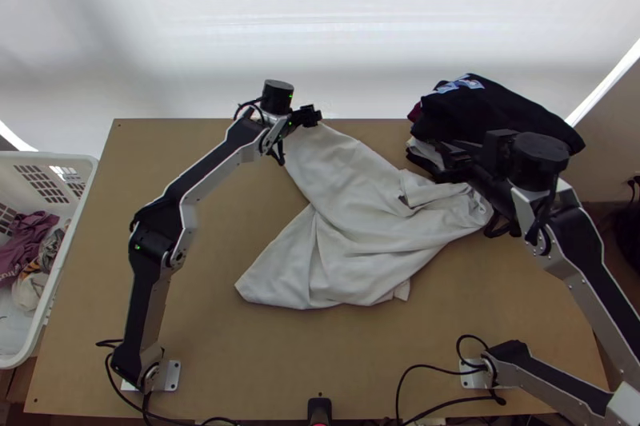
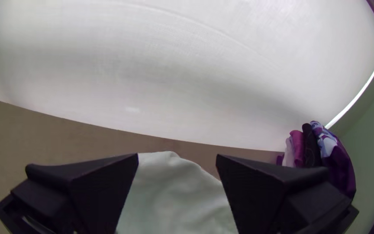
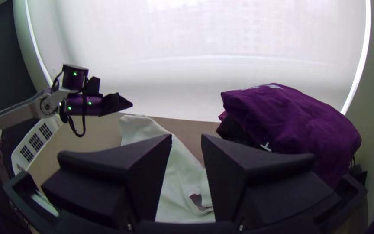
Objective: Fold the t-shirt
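Observation:
In the top view the white t-shirt (image 1: 352,218) lies loosely spread and wrinkled across the middle of the table, bunched at its right end. My left gripper (image 1: 314,116) is at its far upper corner; in the left wrist view my left gripper (image 2: 177,160) stands open with the cloth (image 2: 174,195) beyond and between its fingers. My right gripper (image 1: 448,156) is over the table's right part, between the shirt and the clothes pile; in the right wrist view my right gripper (image 3: 187,138) stands open, with the shirt (image 3: 178,186) beyond it.
A pile of dark folded clothes (image 1: 500,114) stands at the table's far right corner, close to my right gripper. A white laundry basket (image 1: 76,226) with clothes in it is beside the table's left edge. Black cables (image 1: 416,366) lie along the near edge.

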Controlling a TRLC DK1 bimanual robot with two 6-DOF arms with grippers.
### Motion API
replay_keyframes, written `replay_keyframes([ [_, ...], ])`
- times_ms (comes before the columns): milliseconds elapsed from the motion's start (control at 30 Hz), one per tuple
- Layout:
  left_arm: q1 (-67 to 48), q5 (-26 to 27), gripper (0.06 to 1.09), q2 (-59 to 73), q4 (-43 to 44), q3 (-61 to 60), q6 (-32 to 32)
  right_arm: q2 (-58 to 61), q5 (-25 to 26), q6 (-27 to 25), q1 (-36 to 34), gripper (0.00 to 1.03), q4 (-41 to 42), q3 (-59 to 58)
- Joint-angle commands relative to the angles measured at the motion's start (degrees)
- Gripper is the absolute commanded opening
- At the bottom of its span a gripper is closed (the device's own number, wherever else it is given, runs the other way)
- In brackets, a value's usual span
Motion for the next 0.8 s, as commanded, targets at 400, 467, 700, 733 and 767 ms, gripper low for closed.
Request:
replay_keyframes([
  [400,5.6,15.3,1.04,-36.7,-9.2,-37.9,3.4,4.5,0.7,0.8,4.6,0.36,-1.9,4.4],
  [467,5.9,16.1,1.04,-40.3,-13.0,-42.6,3.8,4.3,0.7,0.9,4.7,0.36,-2.1,4.4],
  [700,7.0,23.4,1.04,-48.6,-20.2,-61.5,3.2,3.3,0.7,1.5,6.1,0.36,-3.1,4.3],
  [733,7.5,23.6,1.04,-48.8,-20.8,-63.0,3.1,3.1,0.7,1.5,6.4,0.36,-3.1,4.2],
  [767,7.7,23.6,1.03,-49.2,-20.9,-64.8,2.6,3.1,0.7,1.5,6.7,0.36,-3.1,4.3],
])
